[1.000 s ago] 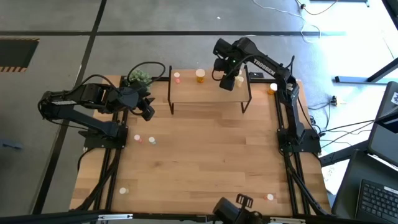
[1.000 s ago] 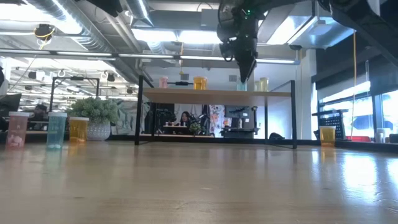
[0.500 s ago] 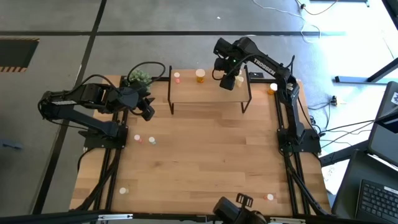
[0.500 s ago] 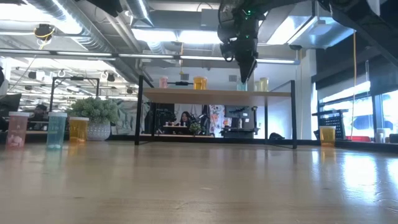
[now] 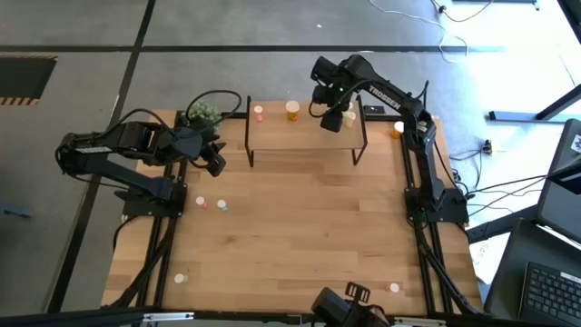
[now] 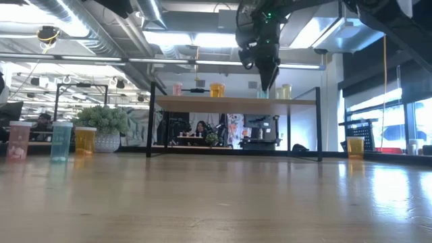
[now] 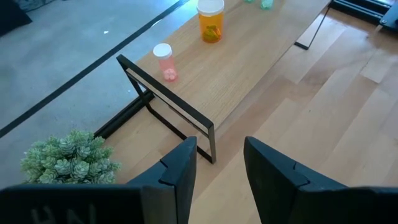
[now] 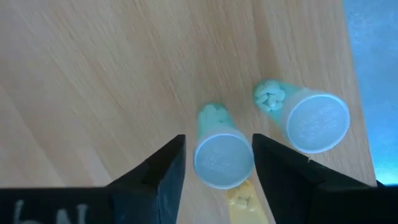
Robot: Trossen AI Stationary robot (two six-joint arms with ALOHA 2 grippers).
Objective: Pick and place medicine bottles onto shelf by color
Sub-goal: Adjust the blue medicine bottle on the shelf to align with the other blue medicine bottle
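Right gripper (image 8: 214, 171) hangs straight over the shelf's (image 5: 304, 136) two o'clock end, fingers parted either side of a green bottle's (image 8: 222, 155) cap, clear of it by a sliver: a release, I'd judge. It stands upright right by another green bottle (image 8: 308, 118), colours grouped. The orange bottle (image 7: 211, 22) and pink bottle (image 7: 165, 61) sit toward ten o'clock. Left gripper (image 7: 217, 171) waits open off the shelf's nine o'clock end, above the bench (image 5: 300, 236).
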